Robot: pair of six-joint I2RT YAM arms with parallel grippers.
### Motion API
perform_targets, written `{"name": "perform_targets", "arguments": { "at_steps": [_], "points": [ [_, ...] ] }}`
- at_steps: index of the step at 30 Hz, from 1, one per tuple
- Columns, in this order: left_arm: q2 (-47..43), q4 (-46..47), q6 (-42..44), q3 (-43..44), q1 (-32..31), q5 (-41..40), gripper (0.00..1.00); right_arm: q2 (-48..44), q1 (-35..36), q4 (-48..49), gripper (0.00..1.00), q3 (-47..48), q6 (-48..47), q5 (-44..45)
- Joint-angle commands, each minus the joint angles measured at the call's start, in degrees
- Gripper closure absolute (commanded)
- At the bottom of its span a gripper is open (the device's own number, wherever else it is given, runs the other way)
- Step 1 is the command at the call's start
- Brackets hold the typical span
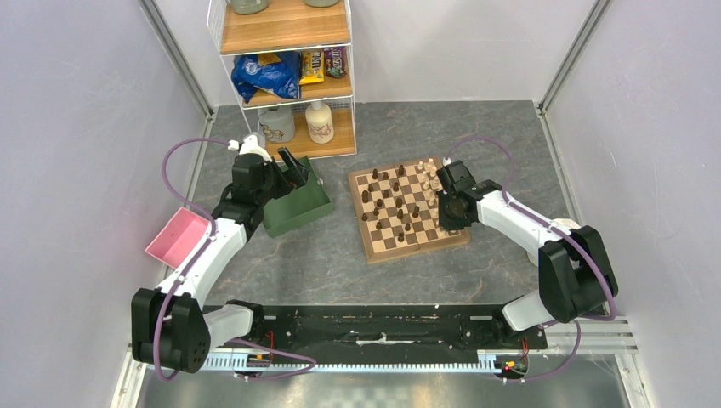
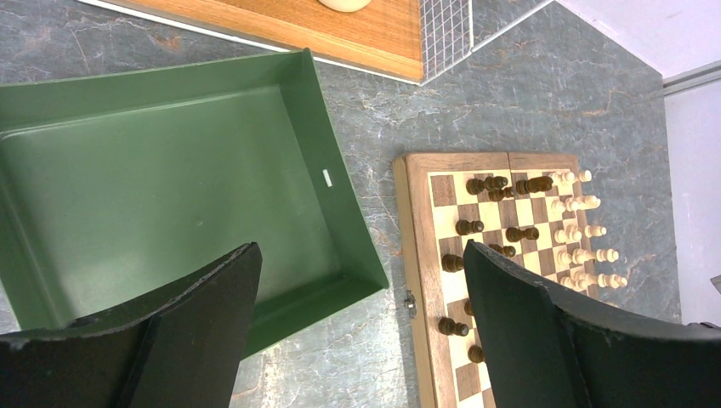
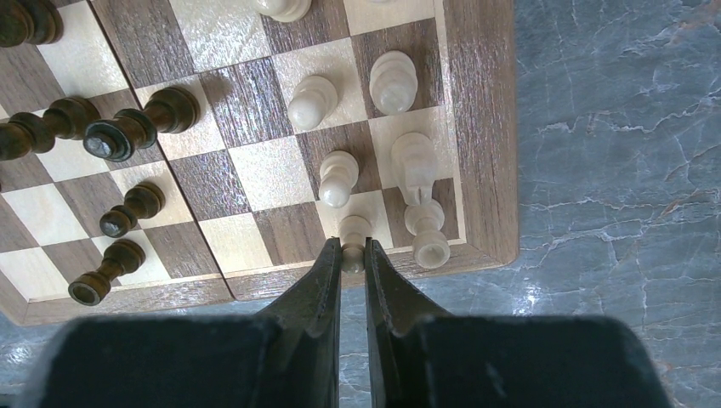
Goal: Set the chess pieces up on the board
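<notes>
The board (image 1: pixel 417 248) lies right of centre on the grey table. Dark chess pieces (image 1: pixel 387 200) are scattered over its middle and left. Cream chess pieces (image 1: pixel 432 178) line its far right side. My right gripper (image 3: pixel 353 248) is shut on a small cream piece (image 3: pixel 354 229) that stands on a light square by the board's corner (image 3: pixel 480 127). Other cream pieces (image 3: pixel 414 161) stand close beside it. My left gripper (image 2: pixel 361 248) hangs wide open with nothing between its fingers, above the corner of the green tray (image 2: pixel 153 170) and the bare table left of the board (image 2: pixel 414 255).
The green tray (image 1: pixel 298 208) sits left of the board, and a pink tray (image 1: pixel 178 238) lies by the left wall. A wire shelf unit (image 1: pixel 289 76) with bottles and snack bags stands at the back. Walls close in on both sides.
</notes>
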Motion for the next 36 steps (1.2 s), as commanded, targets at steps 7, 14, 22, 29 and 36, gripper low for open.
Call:
{"name": "perform_targets", "arguments": {
  "at_steps": [7,14,22,29,36],
  "points": [
    [-0.1,3.2,-1.4,0.4,0.5,0.9,0.04,0.0,-0.3,0.6,0.73,0.3,-0.6,-0.1],
    [-0.2,3.2,-1.4,0.1,0.5,1.0,0.04,-2.7,-0.4,-0.6,0.62,2.3,-1.3,-3.3],
    [0.0,3.2,-1.4,0.1,0.5,0.9,0.04,-8.1,-0.2,-3.3,0.48,3.9,-1.5,-5.4],
    [1.0,1.7,-0.9,3.8,0.5,1.3,0.04,-9.9,-0.1,-1.8,0.33,5.5,0.3,-9.3],
    [4.0,-4.1,1.4,14.2,0.5,1.7,0.03,-3.7,-0.1,-3.5,0.30,15.0,0.1,-7.9]
  ]
}}
